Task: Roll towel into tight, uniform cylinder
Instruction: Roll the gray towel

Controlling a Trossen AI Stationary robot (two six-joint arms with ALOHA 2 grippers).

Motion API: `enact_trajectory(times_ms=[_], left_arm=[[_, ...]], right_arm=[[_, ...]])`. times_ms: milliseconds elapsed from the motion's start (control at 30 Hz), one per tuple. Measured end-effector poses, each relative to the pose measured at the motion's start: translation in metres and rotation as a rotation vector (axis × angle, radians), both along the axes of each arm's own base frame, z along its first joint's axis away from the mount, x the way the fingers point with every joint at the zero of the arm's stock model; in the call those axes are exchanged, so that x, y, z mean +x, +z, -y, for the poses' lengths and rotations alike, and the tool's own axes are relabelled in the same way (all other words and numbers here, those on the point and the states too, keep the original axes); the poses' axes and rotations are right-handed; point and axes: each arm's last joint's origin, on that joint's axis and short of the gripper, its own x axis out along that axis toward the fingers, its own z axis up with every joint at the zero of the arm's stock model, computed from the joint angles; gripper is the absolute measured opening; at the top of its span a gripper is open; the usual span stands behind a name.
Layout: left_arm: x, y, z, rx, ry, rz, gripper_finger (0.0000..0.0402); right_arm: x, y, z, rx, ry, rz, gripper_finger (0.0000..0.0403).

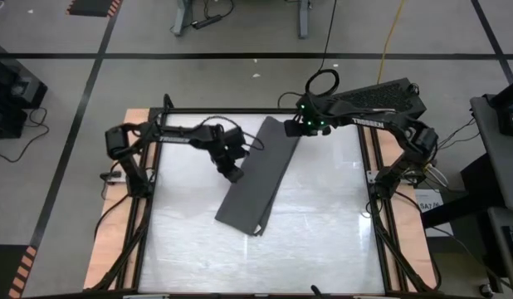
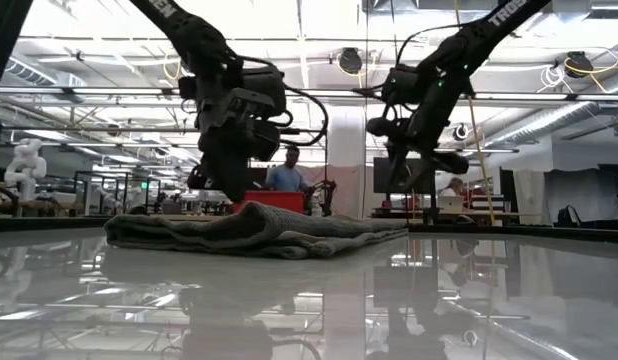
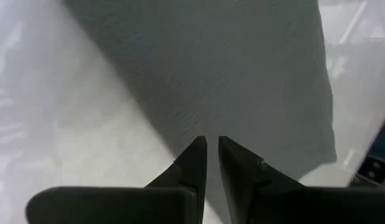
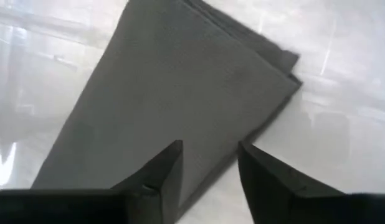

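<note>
The dark charcoal-grey towel (image 1: 256, 178) lies folded into a long flat strip, slanting from the table's near middle to its far middle. It also shows in the low view (image 2: 259, 230). Its white tag shows at the strip's near end. My left gripper (image 1: 232, 173) stands low at the strip's left long edge (image 3: 161, 134), about halfway along it. Its fingers point down with only a narrow slit between them. My right gripper (image 1: 295, 126) hangs open above the strip's far end, clear of the cloth (image 4: 180, 93), and it shows raised in the low view (image 2: 421, 160). My left gripper's fingertips (image 3: 195, 152) point down at the towel's left long edge. They do not touch the cloth. The towel lies flat on the table.
The glossy white tabletop (image 1: 323, 224) is framed by black rails (image 1: 377, 216) on its left, right and far sides. A red box (image 2: 272, 201) and a person (image 2: 287, 175) show in the room beyond the table's far edge.
</note>
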Motion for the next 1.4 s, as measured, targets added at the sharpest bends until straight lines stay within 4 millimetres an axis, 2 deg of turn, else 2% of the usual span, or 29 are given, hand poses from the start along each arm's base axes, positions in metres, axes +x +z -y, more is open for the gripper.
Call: enact_trajectory(times_ms=[367, 567, 667, 933, 1033, 1167, 1267, 1400], left_arm=[[0.006, -0.023, 0.064, 0.046, 0.084, -0.099, 0.0048], [0.006, -0.033, 0.100, 0.006, 0.145, -0.098, 0.0048], [0.006, -0.036, 0.118, -0.013, 0.185, -0.087, 0.0048], [0.007, -0.040, 0.157, -0.039, 0.271, -0.008, 0.0048], [0.009, -0.038, 0.166, -0.038, 0.281, 0.038, 0.0048], [0.011, -0.036, 0.173, -0.037, 0.312, 0.076, 0.0048], [0.015, -0.032, 0.175, -0.078, 0.305, 0.124, 0.0048], [0.020, -0.012, 0.176, -0.160, 0.269, 0.218, 0.0048]], right_arm=[[0.018, -0.049, 0.012, 0.071, 0.034, -0.032, 0.0008], [0.021, -0.068, 0.017, 0.082, 0.048, -0.063, 0.0009], [0.022, -0.071, 0.017, 0.078, 0.078, -0.070, 0.0005], [0.024, -0.070, 0.020, 0.008, 0.131, -0.059, 0.0001], [0.027, -0.069, 0.021, -0.032, 0.163, -0.040, 0.0001], [0.027, -0.066, 0.021, 0.000, 0.209, -0.016, 0.0001], [0.026, -0.051, 0.019, 0.011, 0.241, 0.003, 0.0001], [0.022, -0.025, 0.010, 0.005, 0.274, 0.007, 0.0001]])
